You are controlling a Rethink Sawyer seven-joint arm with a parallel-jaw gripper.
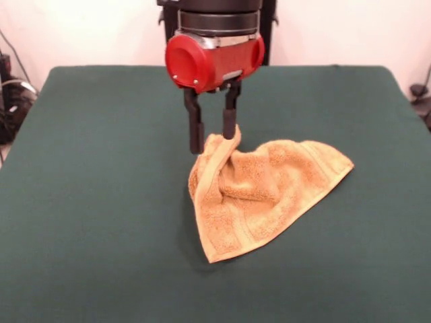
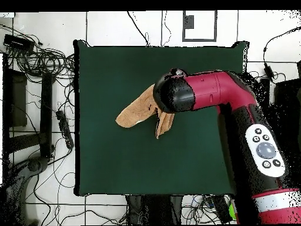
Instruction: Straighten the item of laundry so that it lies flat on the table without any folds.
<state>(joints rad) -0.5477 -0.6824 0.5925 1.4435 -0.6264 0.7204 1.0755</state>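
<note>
Gripper (image 1: 213,138) jaws open at raised towel (image 1: 269,195) corner; rest crumpled on desk (image 1: 101,202); clamp corner, lift slightly, drag away from bulk, keep low, release only once fold opens

White wall (image 1: 350,30) behind, tiled floor (image 2: 117,26), tangled black cables (image 2: 41,56)

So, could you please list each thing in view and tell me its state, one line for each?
towel: crumpled and folded, not flat; one edge lifted, the rest lying on the table.
gripper: lowered at the towel's raised edge, fingers apart with cloth beside the right-hand one in the front view.
table: covered in dark green cloth.
arm: reaching over the table, above the towel.
</note>
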